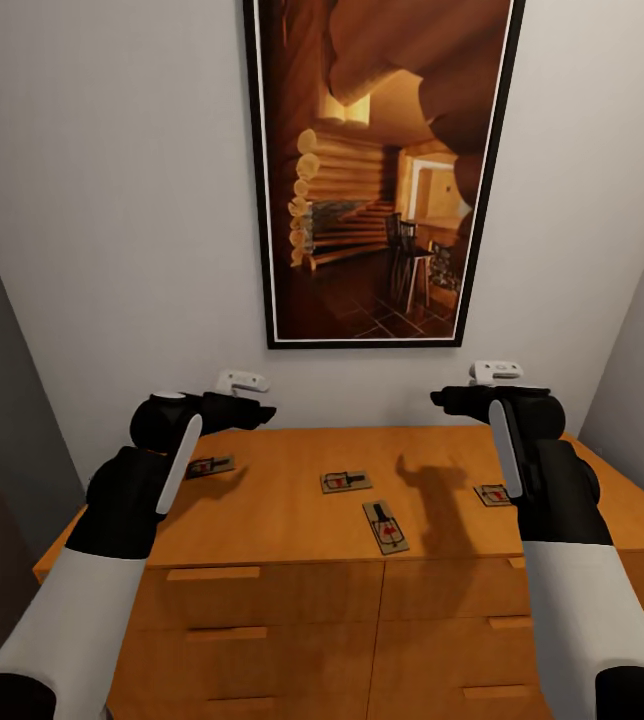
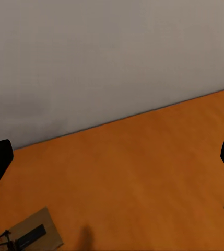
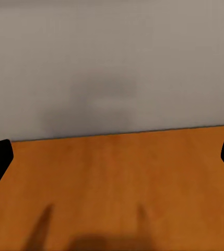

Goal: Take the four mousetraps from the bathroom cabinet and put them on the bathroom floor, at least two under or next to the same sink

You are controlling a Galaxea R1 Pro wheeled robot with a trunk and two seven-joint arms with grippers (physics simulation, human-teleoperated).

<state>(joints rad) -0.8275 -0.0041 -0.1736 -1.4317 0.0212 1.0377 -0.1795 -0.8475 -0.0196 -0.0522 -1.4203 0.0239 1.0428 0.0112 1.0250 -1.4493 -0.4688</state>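
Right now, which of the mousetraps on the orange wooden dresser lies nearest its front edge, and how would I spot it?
Below the tall black-framed picture stands the orange wooden dresser, with four small flat tan mousetraps on top. The one you want lies just right of centre, closest to the drawer fronts. Unlike the other three, it points lengthwise toward the front edge.

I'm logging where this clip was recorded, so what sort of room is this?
Probably a home interior, room type unclear: an orange wooden dresser against a white wall, a framed log-cabin picture above, four mousetraps on top.
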